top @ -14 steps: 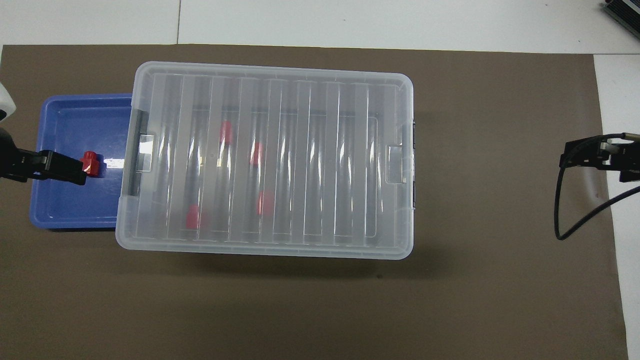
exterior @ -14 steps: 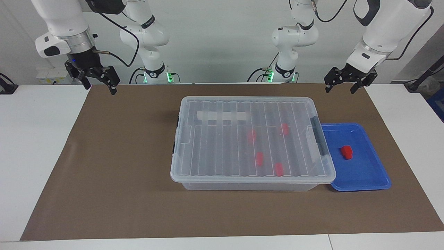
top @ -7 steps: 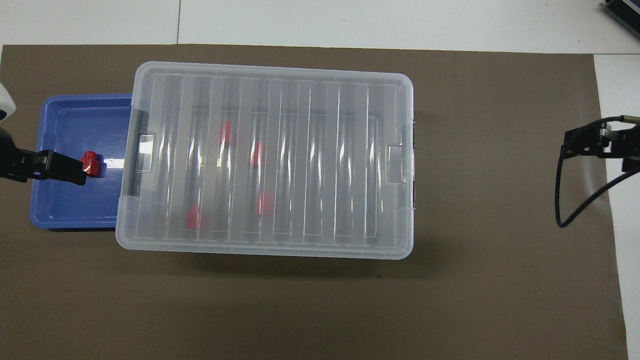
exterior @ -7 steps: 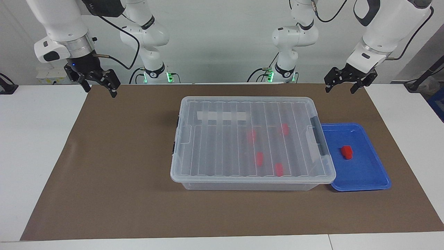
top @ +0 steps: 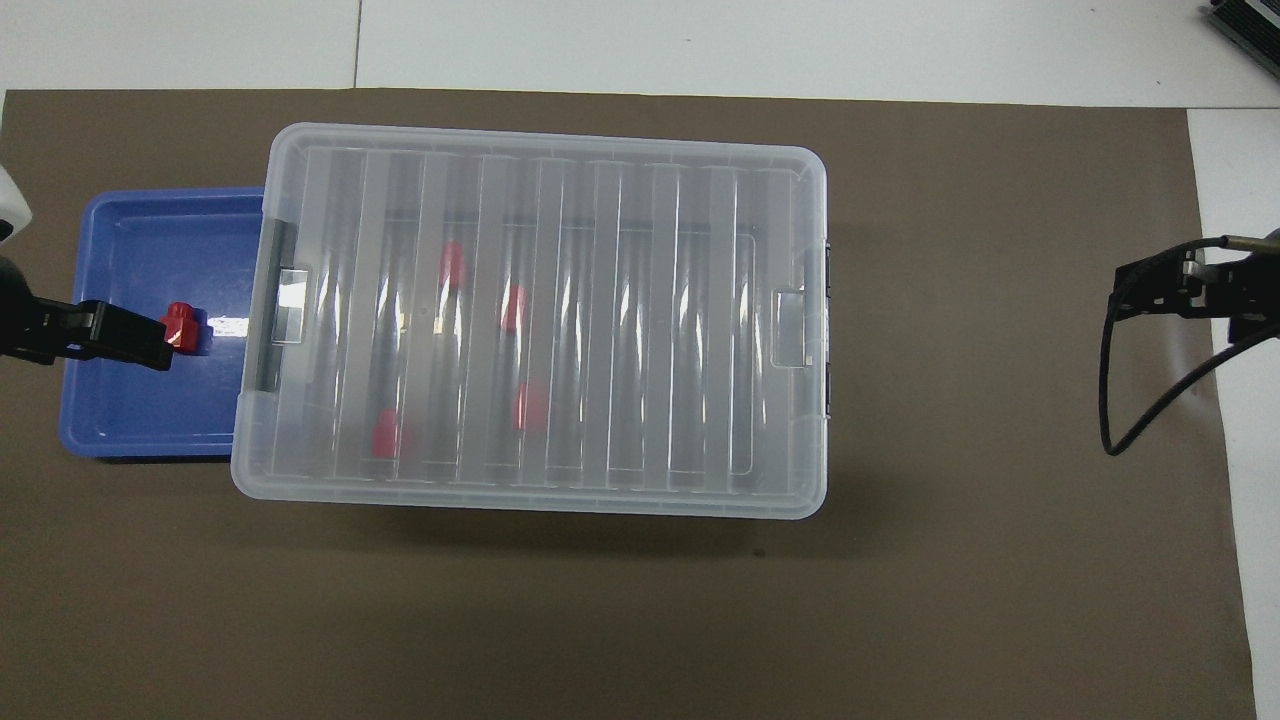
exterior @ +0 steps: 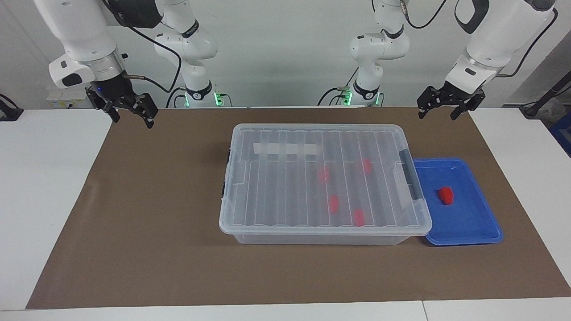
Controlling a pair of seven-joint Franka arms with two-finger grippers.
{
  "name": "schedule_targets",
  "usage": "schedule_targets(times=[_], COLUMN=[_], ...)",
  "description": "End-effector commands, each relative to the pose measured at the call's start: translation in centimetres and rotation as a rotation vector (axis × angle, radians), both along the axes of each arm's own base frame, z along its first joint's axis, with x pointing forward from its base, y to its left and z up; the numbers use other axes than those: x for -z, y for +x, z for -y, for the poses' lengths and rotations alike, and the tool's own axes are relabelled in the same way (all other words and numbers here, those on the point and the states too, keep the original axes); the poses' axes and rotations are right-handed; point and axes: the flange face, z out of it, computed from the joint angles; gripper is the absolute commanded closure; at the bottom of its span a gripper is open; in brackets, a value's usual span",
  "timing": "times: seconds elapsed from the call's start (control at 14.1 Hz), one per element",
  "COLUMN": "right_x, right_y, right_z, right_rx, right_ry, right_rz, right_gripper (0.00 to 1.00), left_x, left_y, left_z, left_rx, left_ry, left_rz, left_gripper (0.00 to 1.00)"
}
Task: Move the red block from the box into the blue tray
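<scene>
One red block (exterior: 445, 195) lies loose in the blue tray (exterior: 473, 232), roughly in the tray's middle. The tray sits on the bench (exterior: 134, 223) against the box (exterior: 276, 209), at the box's end toward the left arm. The box has its ribbed lid (exterior: 285, 196) on, and four more red blocks (exterior: 333, 203) show through it, all in the half of the box toward the tray.

The left gripper (exterior: 440, 107) hangs in the air high over the blue tray; its fingers stand apart and hold nothing. The right gripper (exterior: 130, 109) hangs over the mat well clear of the box, toward the right arm's end, fingers also spread and empty.

Judged from this layout, the placing looks done: a block rests in the tray and the lid is back on the box, while the left arm keeps still and the right arm drifts slightly down and toward the box. Near the box, each arm should move with care, so that nothing brushes the lid or the tray rim. The block is small and light, and a nudge to the tray would likely slide it.
</scene>
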Motion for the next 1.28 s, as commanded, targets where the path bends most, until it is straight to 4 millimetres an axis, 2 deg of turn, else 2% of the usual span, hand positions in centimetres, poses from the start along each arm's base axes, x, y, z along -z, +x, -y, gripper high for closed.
schedule_targets(times=[0.0, 1.21], right_x=[0.27, 0.93], right_y=[-0.75, -1.72], right_z=[-0.25, -0.32], right_rx=[-0.025, -0.055], right_ry=[0.019, 0.025], right_rz=[0.000, -0.028], right_gripper=[0.00, 0.00], left_x=[-0.65, -0.65], left_y=[-0.49, -0.49], left_z=[-0.25, -0.25], left_rx=[-0.012, -0.012], left_ry=[0.007, 0.007], left_rz=[-0.002, -0.002], left_gripper=[0.00, 0.00])
